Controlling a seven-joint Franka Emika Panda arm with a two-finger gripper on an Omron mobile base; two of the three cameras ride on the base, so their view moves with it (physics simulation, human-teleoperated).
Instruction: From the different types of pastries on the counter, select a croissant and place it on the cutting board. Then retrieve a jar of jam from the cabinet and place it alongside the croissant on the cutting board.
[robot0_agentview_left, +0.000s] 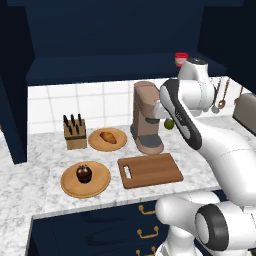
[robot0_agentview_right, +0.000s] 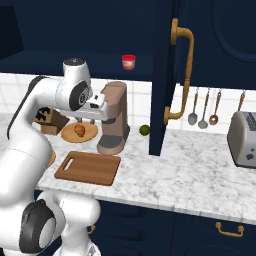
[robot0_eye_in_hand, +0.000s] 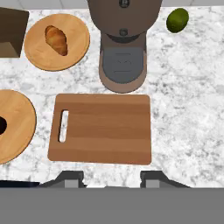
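Observation:
The golden-brown croissant (robot0_agentview_left: 107, 137) (robot0_agentview_right: 79, 130) (robot0_eye_in_hand: 57, 39) lies on a round wooden plate (robot0_eye_in_hand: 37, 54) at the back of the marble counter (robot0_eye_in_hand: 188, 109). The dark cupcake (robot0_agentview_left: 84, 173) sits on a nearer round plate (robot0_agentview_left: 65, 182). Bare, the cutting board (robot0_agentview_left: 150, 170) (robot0_agentview_right: 88, 168) (robot0_eye_in_hand: 105, 129) lies in front of the coffee machine, slot handle to the left. The red-lidded jar of jam (robot0_agentview_left: 181, 59) (robot0_agentview_right: 128, 62) stands on the shelf of the navy cabinet (robot0_agentview_left: 100, 30). My gripper (robot0_eye_in_hand: 111, 179) hangs high above the board's near edge, open, holding nothing.
A brown coffee machine (robot0_agentview_left: 146, 117) (robot0_eye_in_hand: 122, 43) stands behind the board, with a green lime (robot0_agentview_right: 144, 130) (robot0_eye_in_hand: 177, 19) to its right. A knife block (robot0_agentview_left: 74, 132) is at the left rear. An open cabinet door (robot0_agentview_right: 167, 75), hanging utensils (robot0_agentview_right: 202, 110) and a toaster (robot0_agentview_right: 243, 140) are on the right.

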